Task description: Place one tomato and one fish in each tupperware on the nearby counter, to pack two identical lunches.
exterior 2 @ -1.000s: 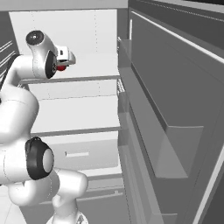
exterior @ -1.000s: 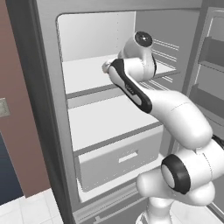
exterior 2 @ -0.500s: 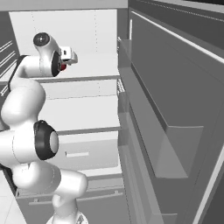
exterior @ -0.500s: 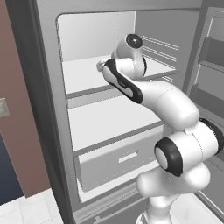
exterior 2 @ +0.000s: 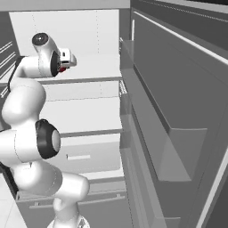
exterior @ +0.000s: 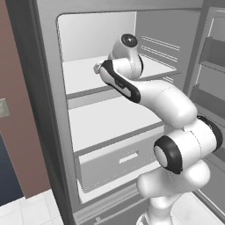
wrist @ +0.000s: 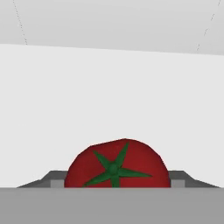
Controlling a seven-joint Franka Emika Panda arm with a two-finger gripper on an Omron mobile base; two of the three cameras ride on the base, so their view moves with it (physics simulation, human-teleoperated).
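Observation:
A glossy red tomato (wrist: 131, 162) with a green star-shaped calyx lies on the white upper shelf (exterior: 83, 74) of the open fridge. My gripper (wrist: 117, 183) reaches in over that shelf, and its two dark fingertips (wrist: 57, 180) press against the tomato's left and right sides. From the right base view a sliver of the red tomato (exterior 2: 63, 69) shows under the hand, with the gripper (exterior 2: 67, 61) around it. In the left base view the gripper (exterior: 97, 68) sits over the shelf's left part. The fish, the tupperware and the counter are out of view.
The fridge's back wall (wrist: 113, 22) stands well behind the tomato. Below the upper shelf are a second shelf (exterior: 110, 123) and a closed drawer (exterior: 118, 160). The open fridge door with its bins (exterior 2: 178, 111) hangs at the right, close beside the arm.
The arm has stretched further into the fridge over the upper shelf, and the jaws have come in from wide open onto the tomato's sides.

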